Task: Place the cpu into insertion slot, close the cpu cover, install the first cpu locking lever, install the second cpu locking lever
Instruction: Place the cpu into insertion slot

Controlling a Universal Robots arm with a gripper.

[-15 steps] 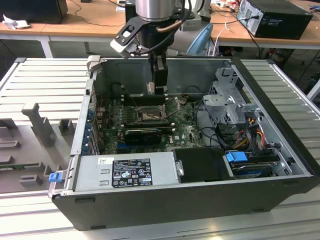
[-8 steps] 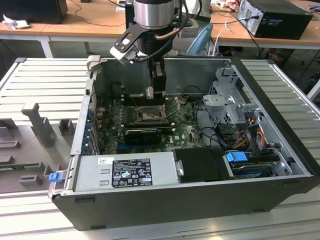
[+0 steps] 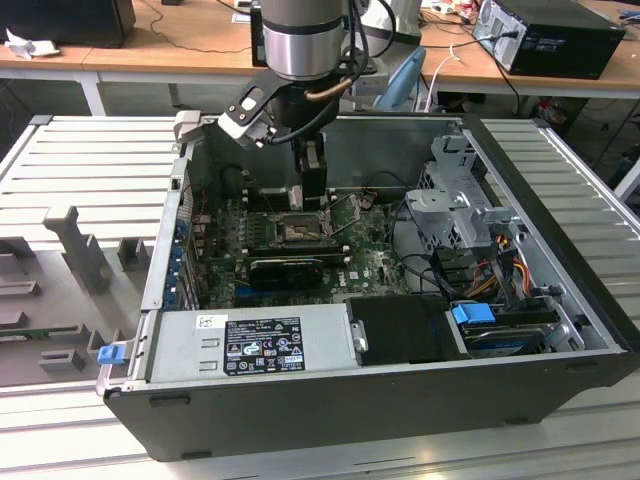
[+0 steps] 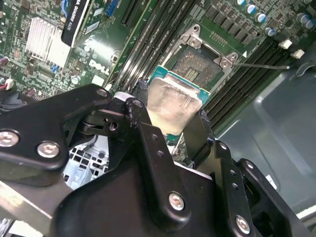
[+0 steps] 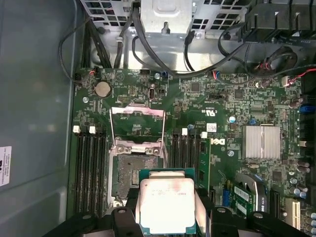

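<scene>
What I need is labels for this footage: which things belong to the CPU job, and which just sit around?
Job: tool holding the cpu; insertion slot, empty; cpu cover, swung open.
Lying about: memory slots, heatsink, coin battery, power supply.

Soft even light, glare on the cpu (image 5: 167,205)

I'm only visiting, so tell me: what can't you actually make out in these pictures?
- The cpu's underside: turned away from the camera in both wrist views.
- One corner of the insertion slot: covered by the cpu in the first wrist view.
- The gap between the cpu and the insertion slot: blocked by the hand in the exterior view.
</scene>
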